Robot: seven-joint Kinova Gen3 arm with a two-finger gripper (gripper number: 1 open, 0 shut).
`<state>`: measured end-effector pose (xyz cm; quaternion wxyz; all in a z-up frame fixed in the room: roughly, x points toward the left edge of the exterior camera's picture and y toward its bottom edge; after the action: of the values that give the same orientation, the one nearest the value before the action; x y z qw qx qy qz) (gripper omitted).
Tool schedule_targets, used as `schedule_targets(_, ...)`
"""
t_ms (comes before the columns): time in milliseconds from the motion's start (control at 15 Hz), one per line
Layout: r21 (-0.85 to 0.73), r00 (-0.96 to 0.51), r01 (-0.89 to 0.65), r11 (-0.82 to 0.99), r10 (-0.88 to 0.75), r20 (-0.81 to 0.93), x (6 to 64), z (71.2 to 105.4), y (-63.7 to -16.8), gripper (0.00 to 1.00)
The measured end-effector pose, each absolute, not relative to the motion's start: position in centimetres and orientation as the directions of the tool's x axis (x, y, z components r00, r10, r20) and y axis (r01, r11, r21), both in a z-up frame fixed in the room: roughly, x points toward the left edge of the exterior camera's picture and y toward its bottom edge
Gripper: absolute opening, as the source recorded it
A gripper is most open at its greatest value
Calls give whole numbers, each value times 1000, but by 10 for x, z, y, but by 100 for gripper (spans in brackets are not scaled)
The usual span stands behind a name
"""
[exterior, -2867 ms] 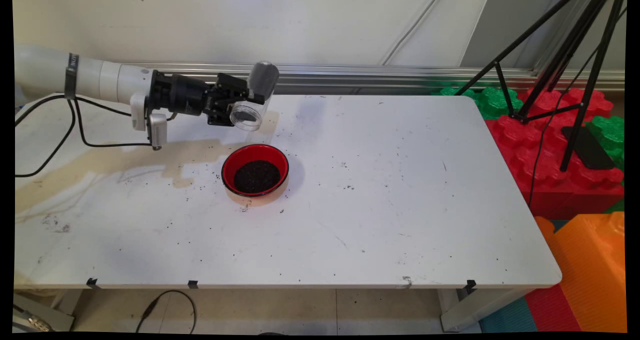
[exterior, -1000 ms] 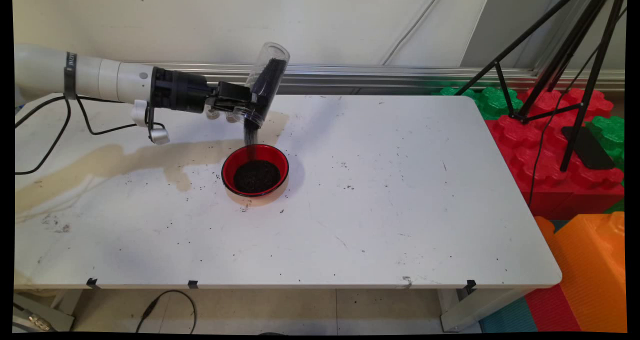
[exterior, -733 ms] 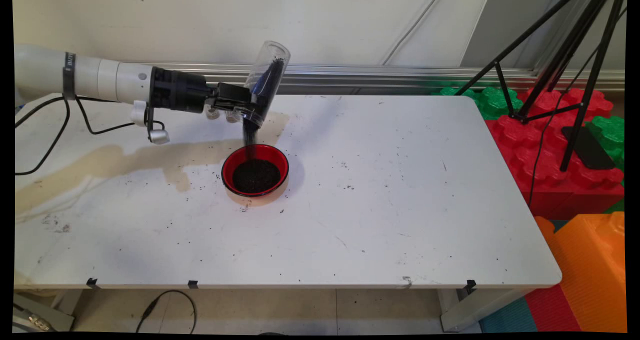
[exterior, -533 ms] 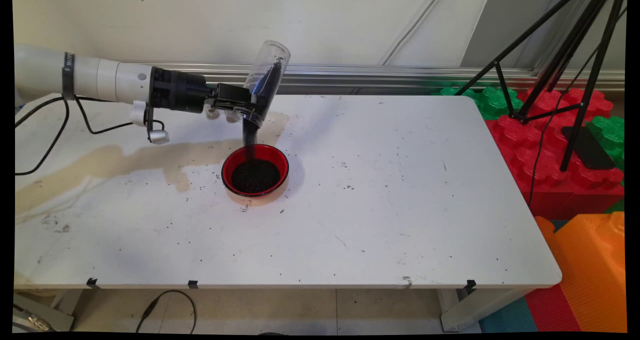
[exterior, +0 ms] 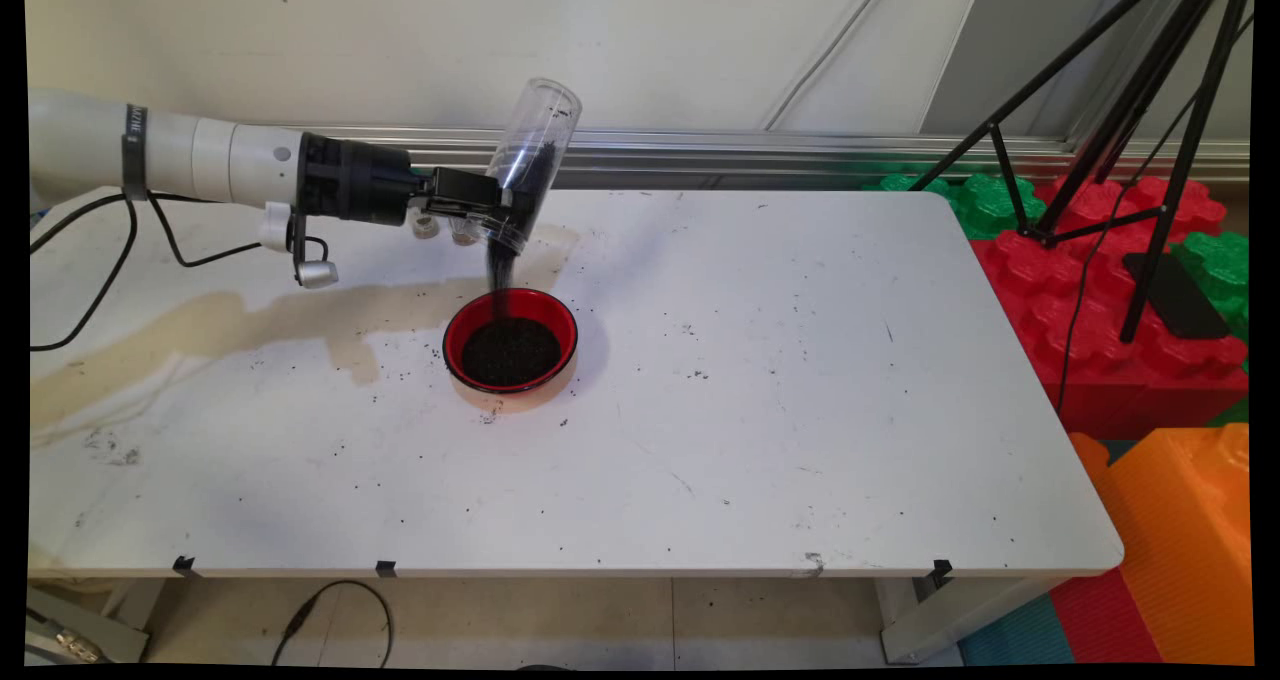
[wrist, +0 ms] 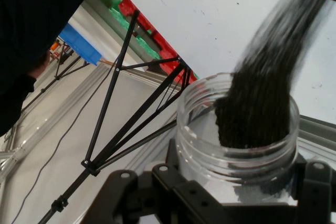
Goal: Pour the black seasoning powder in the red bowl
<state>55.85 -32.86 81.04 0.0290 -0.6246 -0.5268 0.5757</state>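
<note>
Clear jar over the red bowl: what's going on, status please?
Gripper shut on clear jar, tipped mouth-down. Dark grains streaming into red bowl on white table. Nothing between jar and bowl.

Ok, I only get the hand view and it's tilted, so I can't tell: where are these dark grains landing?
Observer: In the red bowl on the white table, below the mouth of the clear jar; the stream enters near the bowl's far rim.
Operator: How full is the jar?
Observer: Its raised end looks clear; grains show only toward the mouth.
Operator: Any spillage?
Observer: Loose dark specks lie scattered on the table around the bowl.
</note>
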Motion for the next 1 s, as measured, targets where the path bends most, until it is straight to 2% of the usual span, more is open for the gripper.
schedule_targets(1000, -623, -203, 630, -464, 676, -709, 558, 811, -328, 0)
